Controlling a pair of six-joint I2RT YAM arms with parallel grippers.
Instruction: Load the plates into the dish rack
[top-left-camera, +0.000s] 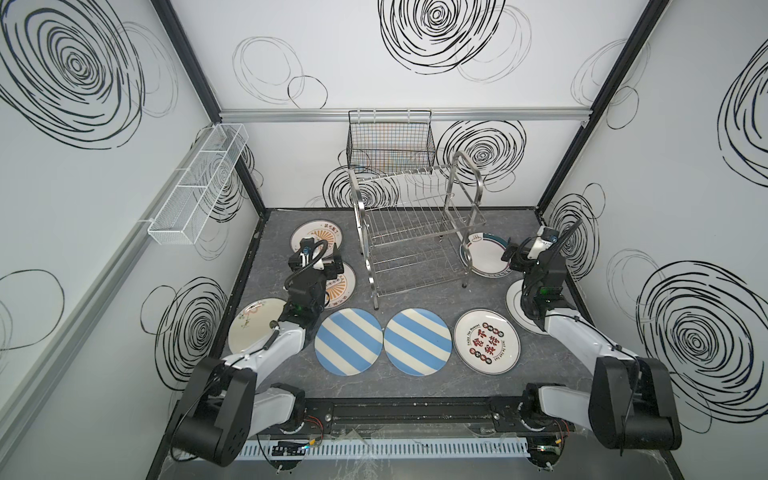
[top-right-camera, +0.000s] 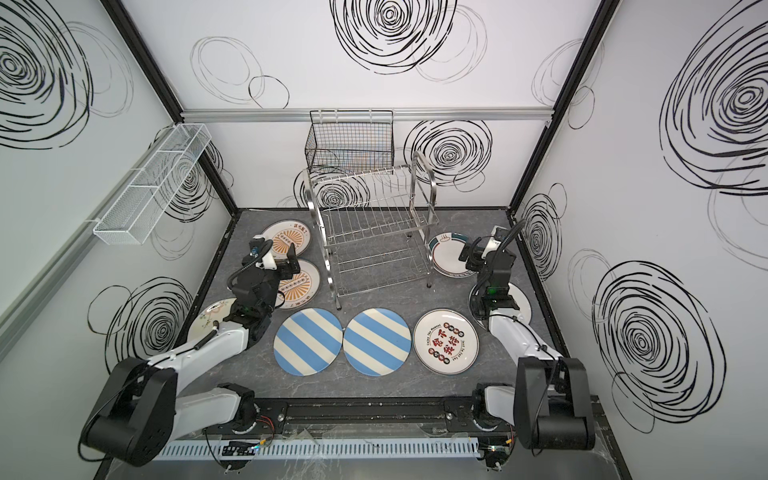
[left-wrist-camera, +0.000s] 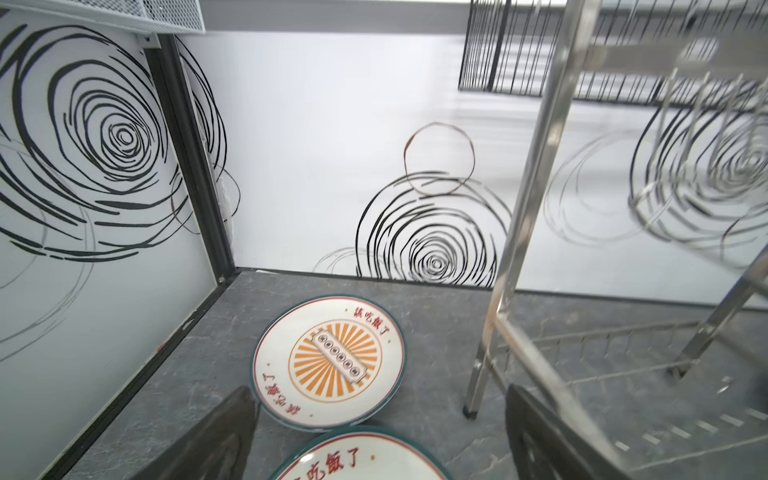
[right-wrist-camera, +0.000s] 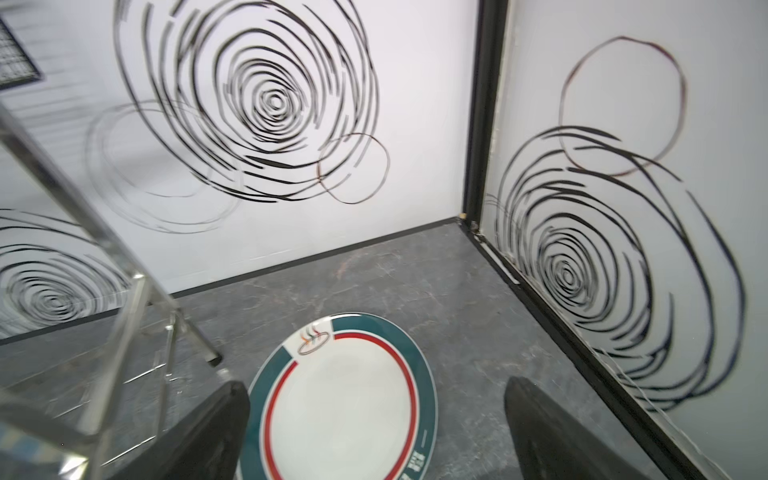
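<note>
High on the left wall hangs a white mesh tray (top-left-camera: 195, 187). Below it, on the grey counter (top-left-camera: 415, 386), the left whitish plate (top-left-camera: 249, 328) lies flat, partly hidden under the left arm. Next come two orange plates, one behind the other: the far sunburst plate (top-left-camera: 328, 232) and the near sunburst plate (top-left-camera: 345, 286), just beside each other. The left tool (left-wrist-camera: 379, 395) hangs over the near one with its two black fingers (left-wrist-camera: 216, 436) spread wide, and it holds nothing. Toward the front lie the left striped plate (top-left-camera: 348, 341) and the right striped plate (top-left-camera: 417, 341), flat and side by side. Behind them, in the middle of the counter, stands the shiny dish rack (top-left-camera: 415, 232), upright on its legs, with a black wire basket (top-left-camera: 390, 141) on the back wall behind it. To the right of the striped plates lies the red and black plate (top-left-camera: 486, 341). The teal-rimmed plate (right-wrist-camera: 340, 399) lies flat just beside the rack's right side. The right tool (right-wrist-camera: 376, 386) hangs over it, fingers spread wide, holding nothing. The right whitish plate (top-left-camera: 515, 305) lies near the right wall, partly under the right arm.
</note>
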